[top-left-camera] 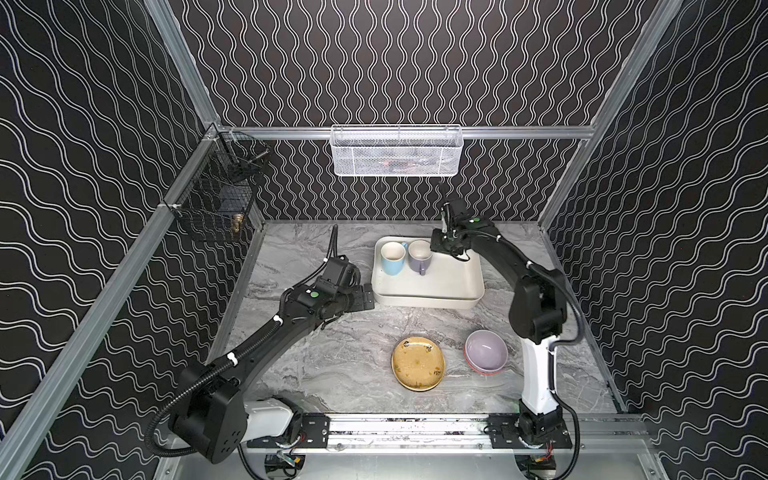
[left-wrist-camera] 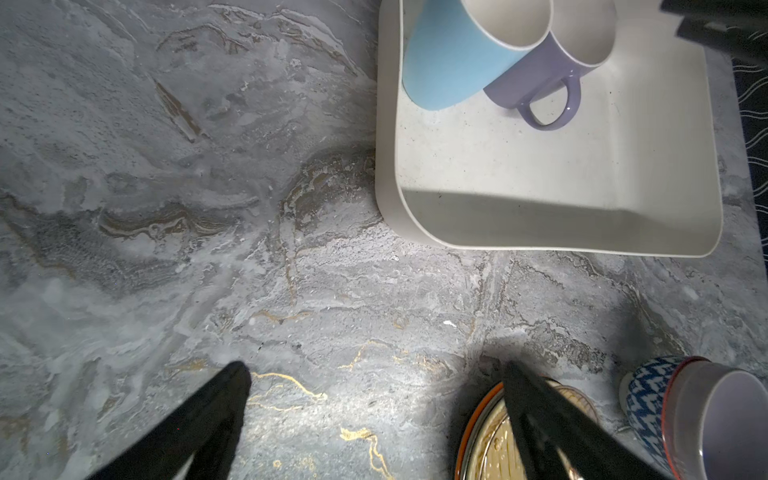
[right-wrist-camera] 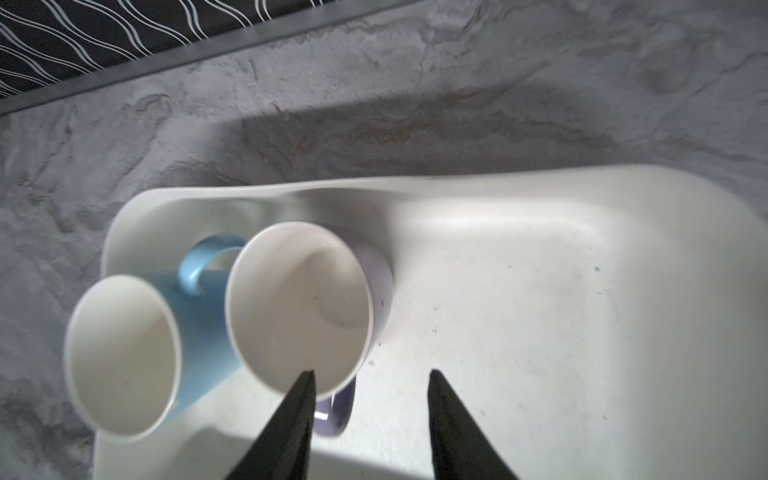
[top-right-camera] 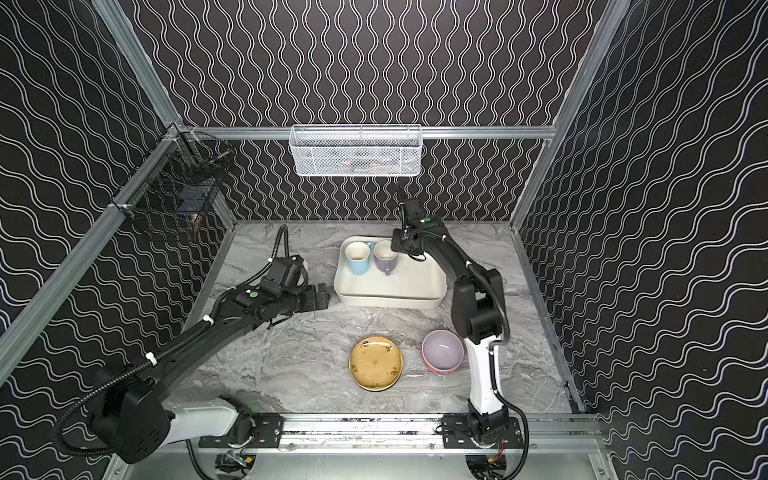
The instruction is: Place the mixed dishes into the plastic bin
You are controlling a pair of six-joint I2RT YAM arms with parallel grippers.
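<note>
- Closest to us, the left arm (top-left-camera: pixel 249 357) is stretching low over the tabletop (top-left-camera: pixel 332 374). Its left gripper (top-left-camera: pixel 368 297) is hanging just beside the plastic bin (top-left-camera: pixel 428 302), jaws spread wide and holding nothing.
- Inside the bin's far corner, the light-blue mug (top-left-camera: pixel 392 258) and the lilac mug (top-left-camera: pixel 419 257) are standing upright, side by side.
- Reaching in over the bin's right wall, the right arm (top-left-camera: pixel 498 249) is bending its wrist downward. Its right gripper (right-wrist-camera: pixel 372 372) is hovering above the lilac mug with jaws partly apart. One finger is crossing the rim, the other is over bare bin floor, and nothing is gripped.
- We are judging the mug's placing as finishing.
- Next, we are expecting a straight lift clear of the rim, so the mug does not tip.
- Outside the bin, before its near wall, the mustard plate (top-left-camera: pixel 417 363) and the lilac bowl (top-left-camera: pixel 486 351) are waiting. The thin plate is calling for an edge grasp.
</note>
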